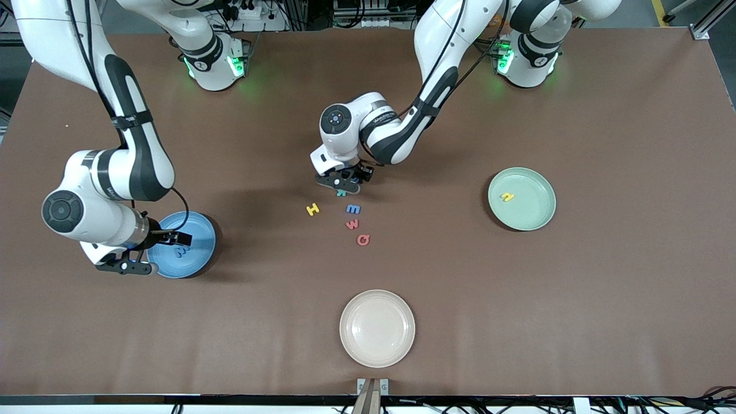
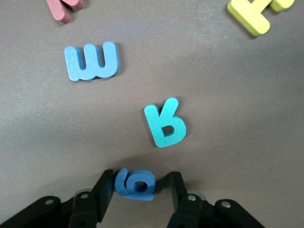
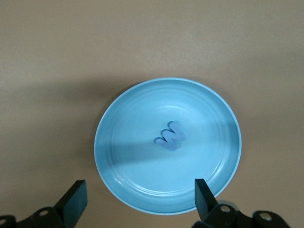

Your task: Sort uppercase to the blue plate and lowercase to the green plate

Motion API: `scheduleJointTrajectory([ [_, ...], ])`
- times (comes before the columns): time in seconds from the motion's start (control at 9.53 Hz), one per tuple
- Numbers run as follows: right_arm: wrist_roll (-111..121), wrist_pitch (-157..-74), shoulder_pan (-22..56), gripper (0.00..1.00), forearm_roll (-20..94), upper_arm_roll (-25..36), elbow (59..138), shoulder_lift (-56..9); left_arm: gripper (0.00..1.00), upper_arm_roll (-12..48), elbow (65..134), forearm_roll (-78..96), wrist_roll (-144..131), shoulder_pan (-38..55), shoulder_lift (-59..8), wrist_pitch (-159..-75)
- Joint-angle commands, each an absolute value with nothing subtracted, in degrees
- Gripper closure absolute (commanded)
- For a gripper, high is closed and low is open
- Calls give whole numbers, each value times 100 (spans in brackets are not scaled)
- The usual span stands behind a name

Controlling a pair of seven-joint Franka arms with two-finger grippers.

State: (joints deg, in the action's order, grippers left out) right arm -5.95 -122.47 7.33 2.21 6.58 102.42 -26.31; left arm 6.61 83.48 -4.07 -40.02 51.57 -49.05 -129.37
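Left gripper (image 2: pixel 135 190) down on brown table (image 1: pixel 604 299), fingers (image 2: pixel 105 187) flanking blue g (image 2: pixel 135 183), touching it, grip uncertain, green R (image 2: pixel 165 124) at 12 o'clock from g, right gripper (image 3: pixel 140 199) spread wide over blue plate (image 3: pixel 123 156) holding blue M (image 3: pixel 169 136).

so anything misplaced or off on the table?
Nothing stands out. The blue M lies flat in the blue plate and the yellow h in the green plate. The cream plate is bare; the other letters lie flat mid-table.

M (image 3: pixel 170 137) lies in one plate (image 3: pixel 123 156), h (image 1: pixel 506 197) in another (image 1: pixel 537 214).
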Motion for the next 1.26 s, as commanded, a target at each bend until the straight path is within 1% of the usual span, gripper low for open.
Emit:
scheduleJointTrajectory([
  [0.0,-659,-12129,721,0,220,650,10230,-2549,46,659,8420,-571,-3946,5115,-4887,-12981],
  [0.1,-659,-12120,721,0,220,650,10213,-2540,51,659,8420,-571,-3946,5115,-4887,-12981],
  [0.31,-677,-12085,729,0,228,650,10108,-2549,57,659,8420,-563,-3946,5115,-4878,-12981],
  [0.42,-720,-12085,756,0,229,642,10090,-2558,63,659,8420,-562,-3946,5115,-4878,-12981],
  [0.52,-808,-12085,799,0,237,642,10064,-2566,73,659,8420,-554,-3946,5115,-4878,-12981],
  [0.63,-896,-12085,861,0,237,642,10037,-2575,74,659,8420,-554,-3946,5115,-4869,-12981],
  [0.73,-1001,-12076,914,0,237,642,10028,-2566,82,659,8420,-562,-3938,5115,-4860,-12981],
  [0.84,-1089,-12076,958,0,237,642,10020,-2566,84,659,8420,-571,-3938,5115,-4852,-12981],
  [0.94,-1151,-12085,1002,0,237,642,10020,-2566,84,659,8420,-571,-3938,5115,-4799,-12981],
  [1.15,-1413,-12120,1168,0,246,642,10020,-2584,89,668,8464,-502,-3475,4932,-4607,-12903],
])
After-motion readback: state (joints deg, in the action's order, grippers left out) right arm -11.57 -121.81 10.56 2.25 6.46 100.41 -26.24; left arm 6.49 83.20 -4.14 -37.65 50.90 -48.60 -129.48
